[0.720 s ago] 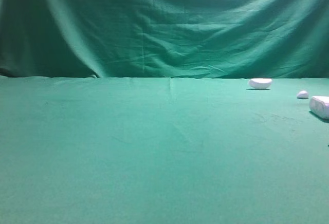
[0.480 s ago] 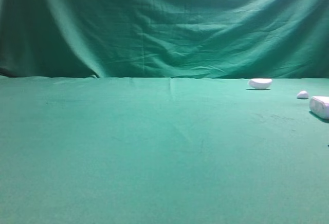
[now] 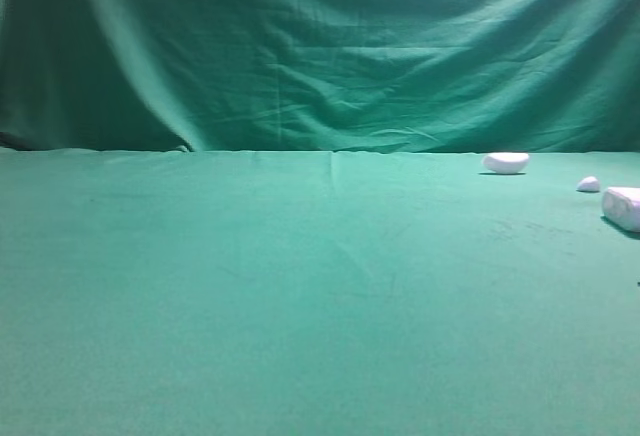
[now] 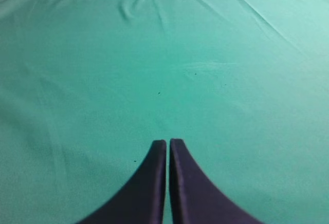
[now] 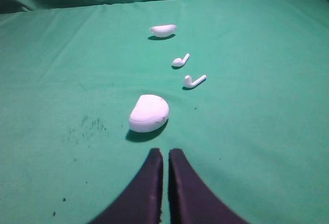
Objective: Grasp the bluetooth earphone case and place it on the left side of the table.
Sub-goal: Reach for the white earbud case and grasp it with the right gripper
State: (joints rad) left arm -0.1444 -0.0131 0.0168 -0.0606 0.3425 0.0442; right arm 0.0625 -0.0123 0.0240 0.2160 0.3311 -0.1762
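Note:
The bluetooth earphone case (image 5: 149,113), a smooth white oblong with one flatter end, lies on the green table (image 5: 257,131) just ahead of my right gripper (image 5: 165,153), slightly to its left. That gripper is shut with nothing in it. In the exterior high view the case (image 3: 624,207) sits at the far right edge, partly cut off. My left gripper (image 4: 167,143) is shut over bare green cloth, holding nothing. Neither gripper shows in the exterior high view.
Two loose white earbuds (image 5: 180,60) (image 5: 194,81) lie beyond the case, and a smaller white half-oval (image 5: 163,30) lies farther back. In the exterior high view the half-oval (image 3: 506,162) and one earbud (image 3: 589,184) sit at the right. A draped green backdrop (image 3: 320,46) hangs behind.

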